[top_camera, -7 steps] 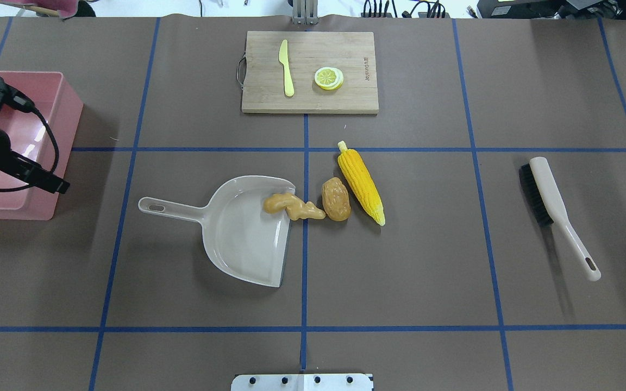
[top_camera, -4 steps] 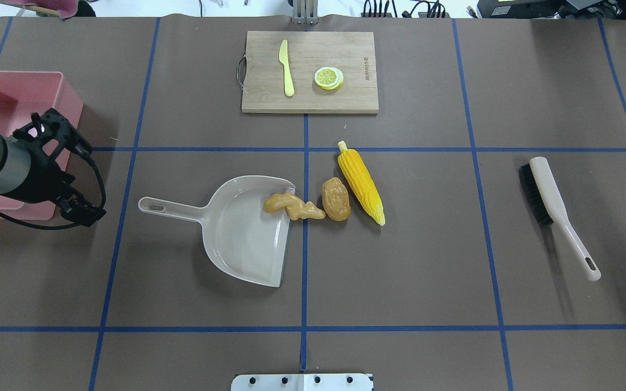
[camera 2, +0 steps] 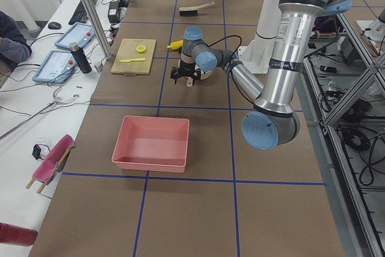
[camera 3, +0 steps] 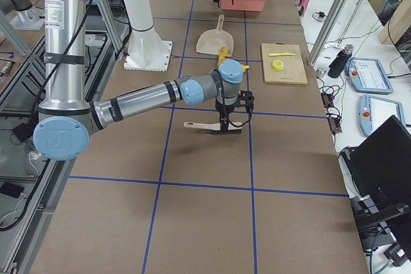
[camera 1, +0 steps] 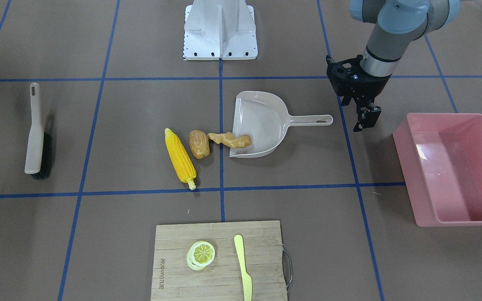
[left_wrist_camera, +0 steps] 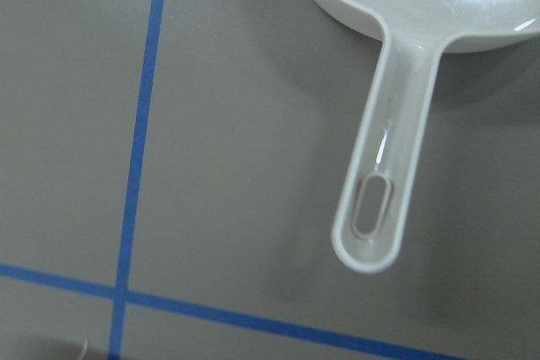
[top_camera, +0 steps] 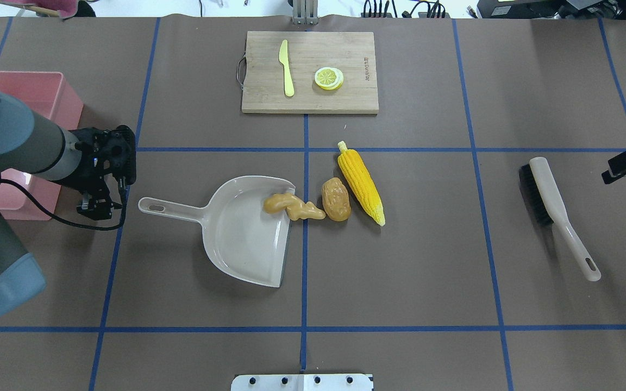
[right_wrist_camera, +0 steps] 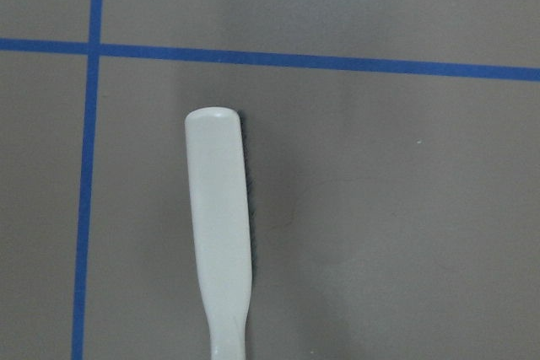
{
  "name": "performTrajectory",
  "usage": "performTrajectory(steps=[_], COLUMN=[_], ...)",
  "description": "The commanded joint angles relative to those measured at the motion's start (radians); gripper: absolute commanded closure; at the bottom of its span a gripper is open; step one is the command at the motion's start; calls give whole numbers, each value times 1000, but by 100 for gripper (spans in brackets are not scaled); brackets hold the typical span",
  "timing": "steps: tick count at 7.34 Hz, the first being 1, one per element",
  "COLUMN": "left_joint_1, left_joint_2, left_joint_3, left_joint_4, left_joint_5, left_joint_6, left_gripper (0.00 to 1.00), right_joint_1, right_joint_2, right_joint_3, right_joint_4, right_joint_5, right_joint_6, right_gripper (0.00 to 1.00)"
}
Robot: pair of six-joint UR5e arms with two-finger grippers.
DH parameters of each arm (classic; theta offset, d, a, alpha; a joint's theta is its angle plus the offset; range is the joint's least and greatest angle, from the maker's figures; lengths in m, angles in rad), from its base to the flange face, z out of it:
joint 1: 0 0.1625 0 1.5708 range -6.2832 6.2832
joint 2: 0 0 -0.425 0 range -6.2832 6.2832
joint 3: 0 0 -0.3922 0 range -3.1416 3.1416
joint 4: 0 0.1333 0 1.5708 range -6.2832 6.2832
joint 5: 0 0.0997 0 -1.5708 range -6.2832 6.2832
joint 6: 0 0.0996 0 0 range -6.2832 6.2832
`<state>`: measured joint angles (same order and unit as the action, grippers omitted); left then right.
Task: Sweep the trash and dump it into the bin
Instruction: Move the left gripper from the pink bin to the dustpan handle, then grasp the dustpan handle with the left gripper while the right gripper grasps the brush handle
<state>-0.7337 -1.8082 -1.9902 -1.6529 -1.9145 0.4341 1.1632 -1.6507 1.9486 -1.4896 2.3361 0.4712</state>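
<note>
The trash lies mid-table: a yellow corn cob point(top_camera: 361, 182), a brown potato point(top_camera: 336, 199) and a tan ginger root point(top_camera: 294, 206), whose one end rests on the lip of the beige dustpan point(top_camera: 237, 233). The pink bin point(top_camera: 68, 98) stands at the table's left edge, partly hidden by my left arm. My left gripper point(top_camera: 95, 208) hangs open just left of the dustpan's handle point(left_wrist_camera: 375, 200), holding nothing. At the right edge my right gripper point(camera 3: 231, 119) hovers open over the brush point(top_camera: 549, 190), and only one of its fingers point(top_camera: 625, 163) shows in the overhead view.
A wooden cutting board point(top_camera: 345, 49) with a pale yellow knife point(top_camera: 287, 68) and a lemon slice point(top_camera: 328, 77) lies at the far side. The robot's base plate point(top_camera: 302, 382) sits at the near edge.
My left arm has swung right, from over the bin to the end of the dustpan's handle. The right gripper has come into the overhead view near the brush. The trash has not moved.
</note>
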Motion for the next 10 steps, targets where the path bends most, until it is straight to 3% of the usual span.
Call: performTrajectory(steps=[1, 7, 10], left_joint_1=[52, 82, 82], left_joint_2=[-46, -86, -86], left_joint_3=[21, 118, 137], left_joint_4=[5, 12, 8], left_joint_5=[5, -9, -133], left_joint_6=[18, 12, 0], left_gripper=[1, 1, 2], right_joint_1=[-121, -269, -296], right_joint_2=[-44, -74, -69], right_joint_3=[-2, -34, -53], right_joint_4=[125, 181, 184], right_joint_5=[-9, -115, -121], right_joint_6=[122, 173, 198], right_gripper=[0, 0, 0])
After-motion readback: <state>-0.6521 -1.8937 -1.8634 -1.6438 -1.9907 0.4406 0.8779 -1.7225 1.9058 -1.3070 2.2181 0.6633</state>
